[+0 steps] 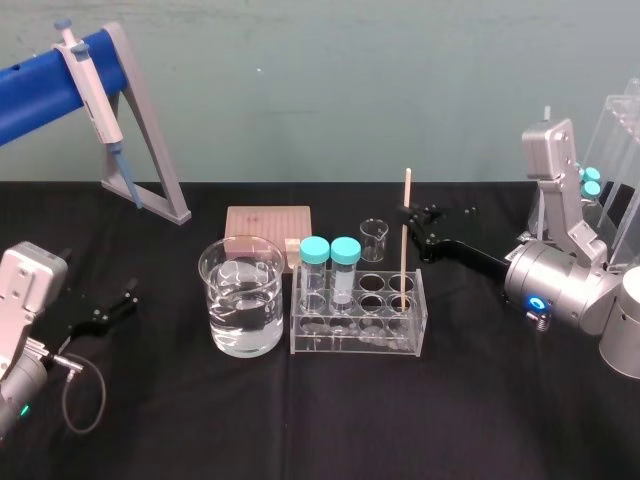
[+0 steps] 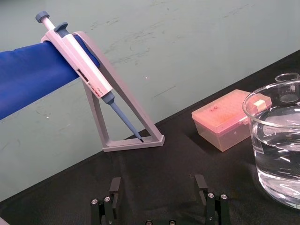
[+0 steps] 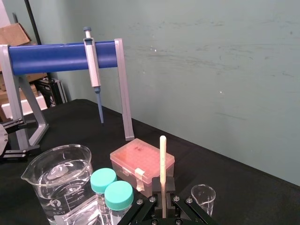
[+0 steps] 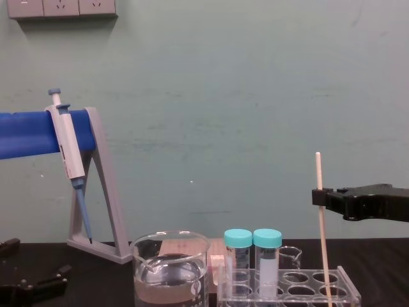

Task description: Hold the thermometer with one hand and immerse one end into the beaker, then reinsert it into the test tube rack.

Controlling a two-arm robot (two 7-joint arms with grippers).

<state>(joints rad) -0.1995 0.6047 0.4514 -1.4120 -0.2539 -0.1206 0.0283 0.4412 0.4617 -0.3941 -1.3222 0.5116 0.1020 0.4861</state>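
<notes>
The thermometer (image 1: 404, 245), a thin cream rod, stands nearly upright with its lower end in a right-hand hole of the clear test tube rack (image 1: 355, 346). My right gripper (image 1: 408, 216) comes in from the right and is shut on the rod's upper part; the grip also shows in the chest view (image 4: 319, 197) and the right wrist view (image 3: 162, 205). The wide beaker (image 1: 243, 296), holding clear liquid, stands just left of the rack. My left gripper (image 1: 108, 310) rests low at the table's left, open with nothing between its fingers (image 2: 114, 188).
Two teal-capped tubes (image 1: 330, 262) stand in the rack's left holes. Behind the rack sit a small glass beaker (image 1: 373, 240) and a pink tip box (image 1: 267, 226). A pipette (image 1: 90, 85) hangs on the grey and blue stand (image 1: 150, 150) at the back left.
</notes>
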